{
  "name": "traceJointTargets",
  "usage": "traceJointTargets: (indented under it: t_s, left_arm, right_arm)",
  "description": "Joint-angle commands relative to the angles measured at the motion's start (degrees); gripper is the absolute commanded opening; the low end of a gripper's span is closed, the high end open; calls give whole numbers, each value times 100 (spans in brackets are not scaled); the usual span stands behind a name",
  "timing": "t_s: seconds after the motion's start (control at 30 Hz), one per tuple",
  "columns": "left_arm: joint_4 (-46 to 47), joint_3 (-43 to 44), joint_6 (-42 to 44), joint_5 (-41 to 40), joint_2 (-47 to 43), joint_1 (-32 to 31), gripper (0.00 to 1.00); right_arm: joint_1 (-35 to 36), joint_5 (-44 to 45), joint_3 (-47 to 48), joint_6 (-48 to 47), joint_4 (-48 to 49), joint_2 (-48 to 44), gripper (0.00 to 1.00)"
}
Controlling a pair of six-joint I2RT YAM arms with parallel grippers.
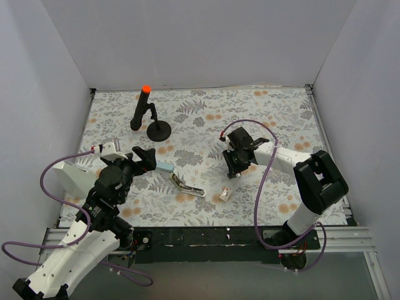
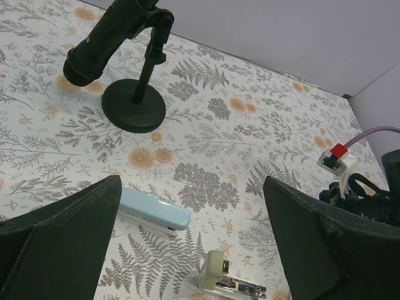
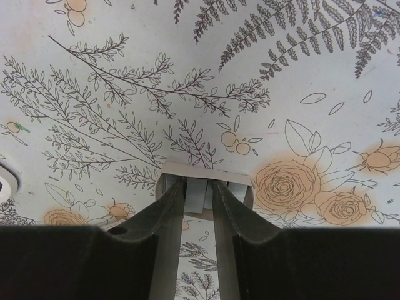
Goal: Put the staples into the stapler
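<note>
The cream stapler (image 1: 187,185) lies opened on the floral table near the middle, its silver metal inside showing; it also shows in the left wrist view (image 2: 229,279). My right gripper (image 1: 233,171) hangs above the table to the stapler's right, closing on the silvery-grey block of staples (image 3: 199,195), which sits crosswise between the fingertips. The small whitish-pink staples box (image 1: 225,195) lies on the table below that gripper. My left gripper (image 1: 145,157) is open and empty, left of the stapler, its dark fingers (image 2: 69,237) framing the view.
A light blue bar (image 1: 165,167) lies just left of the stapler, close to my left fingers; it also shows in the left wrist view (image 2: 153,210). A black stand with an orange tip (image 1: 145,111) stands at the back left. White walls enclose the table.
</note>
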Motion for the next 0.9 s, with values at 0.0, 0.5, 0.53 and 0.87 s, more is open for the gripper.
traceJointTargets:
  t_s: [0.0, 0.5, 0.53, 0.87]
  left_arm:
    - [74, -57, 4, 64, -3, 56, 98]
    - [91, -65, 4, 117, -3, 100, 98]
    - [100, -65, -5, 117, -12, 100, 98]
    - [109, -74, -14, 143, -21, 126, 98]
  right_arm:
    - [24, -314, -191, -33, -18, 232, 30]
    - [24, -121, 142, -182, -316, -418, 15]
    - [33, -112, 160, -199, -325, -480, 14]
    - [33, 20, 143, -463, -308, -770, 14]
